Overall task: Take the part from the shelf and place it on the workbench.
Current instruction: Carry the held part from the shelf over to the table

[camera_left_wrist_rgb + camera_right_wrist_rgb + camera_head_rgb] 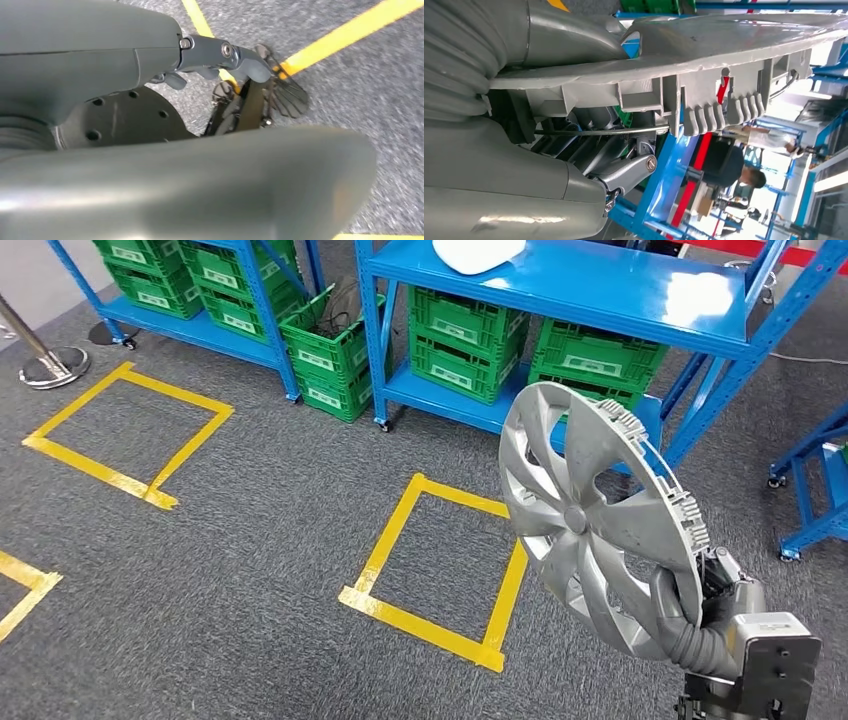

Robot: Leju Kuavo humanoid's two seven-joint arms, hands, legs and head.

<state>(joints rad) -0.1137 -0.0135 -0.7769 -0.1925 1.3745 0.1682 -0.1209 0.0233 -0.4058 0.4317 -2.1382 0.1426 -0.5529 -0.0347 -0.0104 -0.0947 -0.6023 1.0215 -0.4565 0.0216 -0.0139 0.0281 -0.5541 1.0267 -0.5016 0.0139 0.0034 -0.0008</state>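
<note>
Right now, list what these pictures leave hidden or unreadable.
- Right hand: head view, its fingers sit behind the silver wheel cover it grips at the rim.
- White object on the blue shelf: head view, cut off by the top edge.
- Green crates: labels too small to read.
- Left hand: left wrist view, near housing blurred; it can still be seen to be open.
- Workbench: cannot be placed.

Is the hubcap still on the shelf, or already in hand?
In hand: the right hand grips the silver hubcap by its rim, held on edge above the floor.
</note>
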